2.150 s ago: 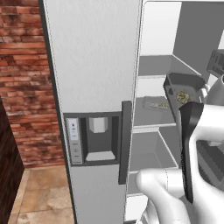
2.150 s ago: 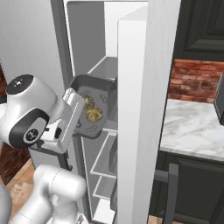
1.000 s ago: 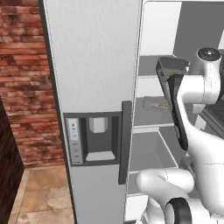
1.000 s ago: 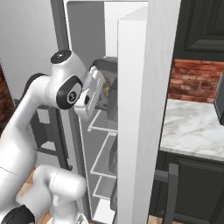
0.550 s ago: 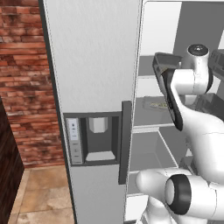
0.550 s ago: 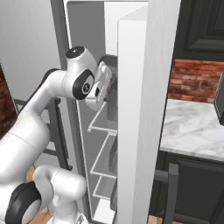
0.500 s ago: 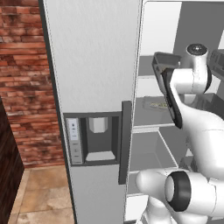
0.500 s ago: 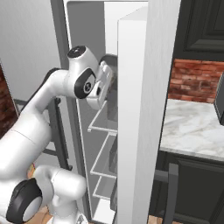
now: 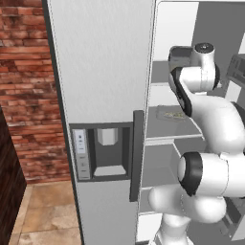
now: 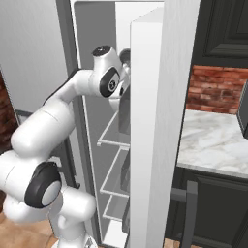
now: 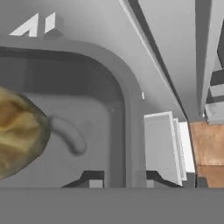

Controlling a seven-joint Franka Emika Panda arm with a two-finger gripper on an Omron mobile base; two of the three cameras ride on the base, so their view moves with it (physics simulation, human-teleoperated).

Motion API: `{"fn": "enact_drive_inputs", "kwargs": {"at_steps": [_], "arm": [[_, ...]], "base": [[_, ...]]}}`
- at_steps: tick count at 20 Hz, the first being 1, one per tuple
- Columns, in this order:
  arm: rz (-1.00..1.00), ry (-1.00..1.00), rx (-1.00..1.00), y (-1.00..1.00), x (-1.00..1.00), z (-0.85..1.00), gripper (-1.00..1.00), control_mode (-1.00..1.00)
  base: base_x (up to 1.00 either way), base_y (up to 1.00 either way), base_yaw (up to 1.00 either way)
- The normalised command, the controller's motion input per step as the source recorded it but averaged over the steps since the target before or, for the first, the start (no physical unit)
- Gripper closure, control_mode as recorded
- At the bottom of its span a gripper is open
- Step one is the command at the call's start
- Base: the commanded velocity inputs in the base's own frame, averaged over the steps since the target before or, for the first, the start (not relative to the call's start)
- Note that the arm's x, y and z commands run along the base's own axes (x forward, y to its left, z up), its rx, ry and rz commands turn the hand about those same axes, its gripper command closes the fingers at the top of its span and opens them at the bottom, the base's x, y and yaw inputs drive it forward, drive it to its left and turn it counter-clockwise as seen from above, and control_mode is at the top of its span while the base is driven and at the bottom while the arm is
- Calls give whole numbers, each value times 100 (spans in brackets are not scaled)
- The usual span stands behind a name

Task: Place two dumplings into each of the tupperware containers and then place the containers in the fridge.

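Inside the open fridge (image 9: 105,72), the gripper (image 11: 119,178) pinches a tupperware container's (image 11: 127,100) rim, seemingly over a pale shelf (image 9: 167,127); brick wall (image 9: 24,95) left.

In the hand view, a tan-olive roundish dumpling (image 11: 17,131) lies at the left inside the shallow grey rectangular tupperware container (image 11: 124,100), whose rim crosses the centre; a pale fridge shelf (image 9: 165,127) sits centre-right in the left base view.

1. One fridge (image 9: 103,72), right door open.
2. Two tupperware containers: one (image 9: 173,115) on a fridge shelf, one (image 11: 124,96) under the hand camera.
3. Two dumplings (image 11: 17,131) in the near container; shelf container's contents too small to count.
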Motion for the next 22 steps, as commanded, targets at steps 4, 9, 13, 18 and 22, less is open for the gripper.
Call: {"fn": "enact_drive_inputs", "kwargs": {"at_steps": [4,9,13,18,22], "arm": [[3,2,0,-4,34,27,100,-100],[12,0,-1,-1,25,45,100,-100],[14,2,-7,-2,53,8,100,-100],[7,5,-8,0,75,0,100,-100],[1,0,0,0,73,-1,100,-100]], "base": [[0,0,0],[0,0,0],[0,0,0],[0,0,0],[0,0,0]]}}
